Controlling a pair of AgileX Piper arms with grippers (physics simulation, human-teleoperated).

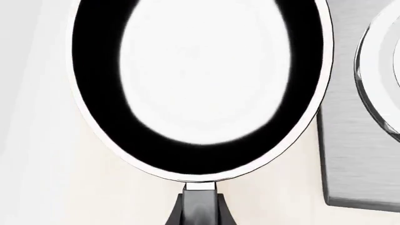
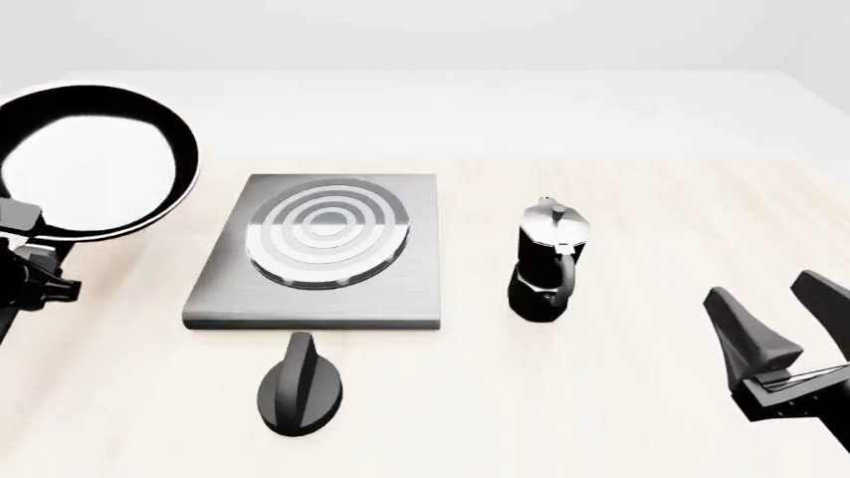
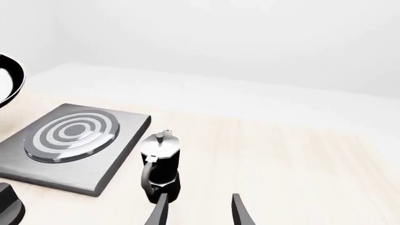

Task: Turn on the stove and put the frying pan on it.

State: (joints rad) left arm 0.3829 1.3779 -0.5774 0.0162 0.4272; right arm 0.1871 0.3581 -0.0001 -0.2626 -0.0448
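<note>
The frying pan, black with a pale inside, hangs in the air at the far left, left of the stove. My left gripper is shut on its handle at the left edge. In the left wrist view the pan fills the frame, its handle towards me and the stove's edge beside it. The stove is a grey slab with burner rings and nothing on it. Its black oval knob lies in front of it. My right gripper is open and empty at the front right.
A black moka pot stands upright right of the stove, between it and my right gripper. In the right wrist view the moka pot is just beyond the fingertips, with the stove and knob further off.
</note>
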